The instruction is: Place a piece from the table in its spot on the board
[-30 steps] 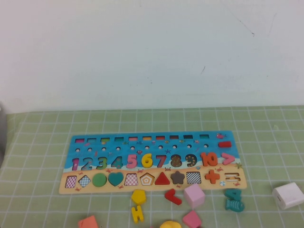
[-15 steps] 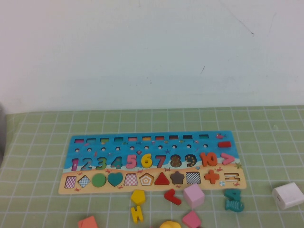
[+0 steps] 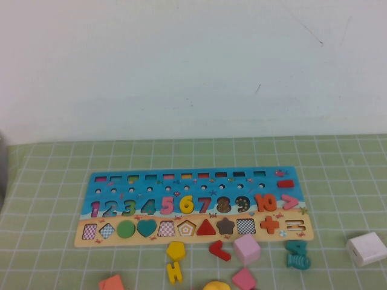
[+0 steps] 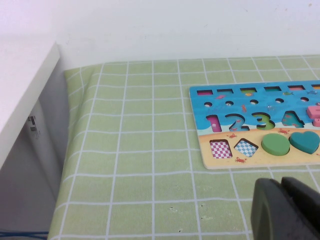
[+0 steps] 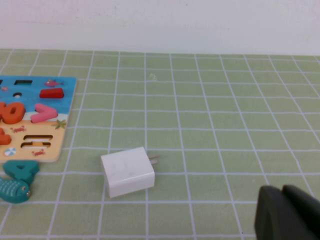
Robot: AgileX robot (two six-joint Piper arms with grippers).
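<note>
The board point(image 3: 290, 232) lies on the table's pale green grid mat point(image 3: 48, 254). The bright-yellow numeral 6 point(image 3: 187, 205) sits in the board's numeral row, between the pink 5 and the red 7. Neither gripper shows in the high view. My left gripper point(image 4: 281, 183) is shut and empty above the mat, just off the board's point(image 4: 250, 161) near left corner. My right gripper point(image 5: 282, 190) is shut and empty over bare mat to the right of the board point(image 5: 55, 135).
Loose pieces lie in front of the board: a yellow pentagon point(image 3: 176, 250), a yellow H-like piece point(image 3: 175, 272), a red piece point(image 3: 220, 249), a pink cube point(image 3: 247, 249), teal pieces point(image 3: 297, 254). A white charger point(image 3: 366, 248) lies at the right, also in the right wrist view point(image 5: 127, 171).
</note>
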